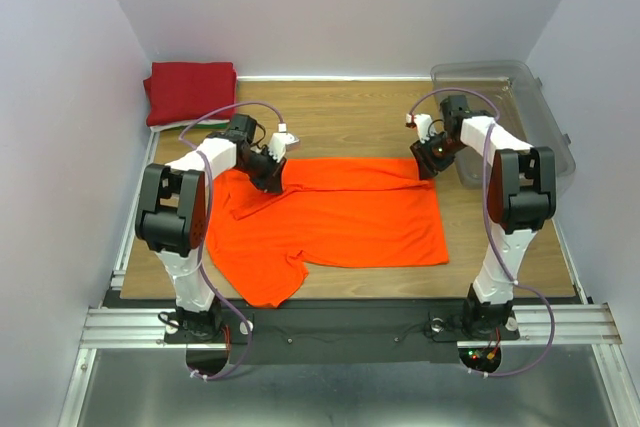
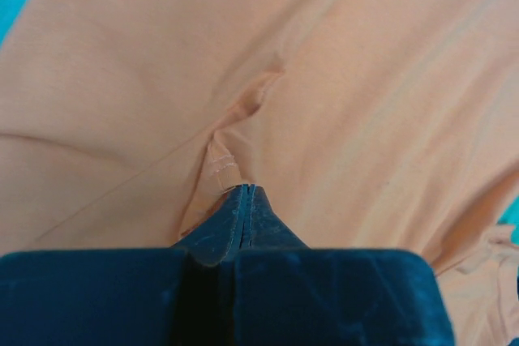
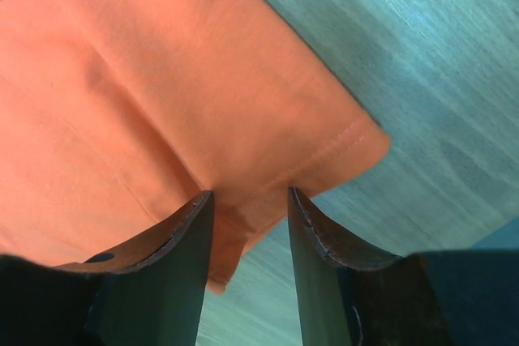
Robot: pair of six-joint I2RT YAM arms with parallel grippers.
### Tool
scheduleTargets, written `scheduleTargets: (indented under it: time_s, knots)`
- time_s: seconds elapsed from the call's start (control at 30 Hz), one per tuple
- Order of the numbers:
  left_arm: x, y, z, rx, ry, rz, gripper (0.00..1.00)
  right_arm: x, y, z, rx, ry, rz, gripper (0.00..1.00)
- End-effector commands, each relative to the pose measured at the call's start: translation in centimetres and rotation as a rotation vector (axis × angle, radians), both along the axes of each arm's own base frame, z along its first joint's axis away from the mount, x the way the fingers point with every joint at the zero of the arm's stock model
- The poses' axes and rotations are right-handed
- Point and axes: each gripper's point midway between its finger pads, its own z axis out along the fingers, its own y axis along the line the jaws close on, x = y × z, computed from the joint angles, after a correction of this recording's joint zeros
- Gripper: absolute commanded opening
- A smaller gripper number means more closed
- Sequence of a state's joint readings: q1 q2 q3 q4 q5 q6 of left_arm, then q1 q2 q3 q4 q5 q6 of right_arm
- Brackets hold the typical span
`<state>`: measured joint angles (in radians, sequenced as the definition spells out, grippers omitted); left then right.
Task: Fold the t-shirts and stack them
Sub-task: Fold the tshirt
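Note:
A bright orange t-shirt (image 1: pixel 340 217) lies spread on the wooden table, one sleeve hanging toward the near left. My left gripper (image 1: pixel 272 179) is on its far left part, in from the edge, jaws pressed together on a pinch of the orange cloth (image 2: pixel 223 164). My right gripper (image 1: pixel 428 165) is at the shirt's far right corner, jaws open and astride the corner hem (image 3: pixel 324 151), which lies between the fingers. A folded dark red t-shirt (image 1: pixel 190 90) rests at the far left corner on thin white and green edges (image 1: pixel 165 126).
A clear plastic bin (image 1: pixel 520 117) stands at the far right, close behind my right arm. Grey walls enclose the table on three sides. Bare wood (image 1: pixel 350 117) shows between the red shirt and the bin.

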<state>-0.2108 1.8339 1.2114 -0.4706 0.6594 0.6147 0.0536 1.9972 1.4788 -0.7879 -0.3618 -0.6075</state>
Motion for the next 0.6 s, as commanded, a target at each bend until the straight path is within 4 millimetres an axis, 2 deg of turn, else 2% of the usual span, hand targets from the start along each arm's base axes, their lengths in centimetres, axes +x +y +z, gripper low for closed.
scheduleTargets:
  time_s: [0.0, 0.17, 0.2, 0.23, 0.27, 0.3, 0.33, 0.37, 0.43, 0.5, 0.57]
  knots:
    - [-3.5, -1.1, 3.4, -0.027, -0.029, -0.098, 0.0, -0.4, -0.4, 2.5, -0.038, -0.057, 0.038, 0.48]
    - [-8.8, -2.8, 3.0, -0.007, 0.011, -0.209, 0.0, -0.5, -1.3, 2.3, -0.082, -0.054, 0.041, 0.49]
    - [-9.3, -3.1, 3.4, -0.007, 0.001, -0.22, 0.0, -0.3, -1.4, 2.3, -0.088, -0.055, 0.039, 0.49]
    - [-10.1, -3.7, 3.4, -0.005, 0.01, -0.239, 0.06, -0.3, -1.4, 2.4, -0.086, -0.054, 0.038, 0.49]
    - [-10.4, -3.8, 3.3, 0.004, 0.012, -0.246, 0.16, -0.2, -1.4, 2.4, -0.087, -0.054, 0.036, 0.5]
    - [-10.9, -3.7, 3.3, 0.015, 0.029, -0.253, 0.36, -0.3, -1.3, 2.5, -0.085, -0.047, 0.033, 0.52]
    - [-11.1, -3.6, 3.4, 0.016, 0.033, -0.259, 0.46, 0.0, -1.2, 2.9, -0.08, -0.053, 0.034, 0.52]
    - [-11.0, -3.5, 3.6, 0.022, 0.027, -0.263, 0.49, 0.1, -1.2, 3.1, -0.077, -0.057, 0.033, 0.52]
    - [-11.3, -3.2, 4.3, 0.025, 0.014, -0.277, 0.5, 0.1, -0.9, 3.6, -0.06, -0.062, 0.035, 0.52]
    - [-10.6, -2.9, 5.1, 0.031, -0.019, -0.256, 0.5, 0.0, -0.4, 3.8, -0.044, -0.059, 0.036, 0.52]
    - [-9.7, -2.6, 5.7, 0.039, -0.05, -0.234, 0.5, -0.6, -0.2, 3.1, -0.046, -0.034, 0.047, 0.5]
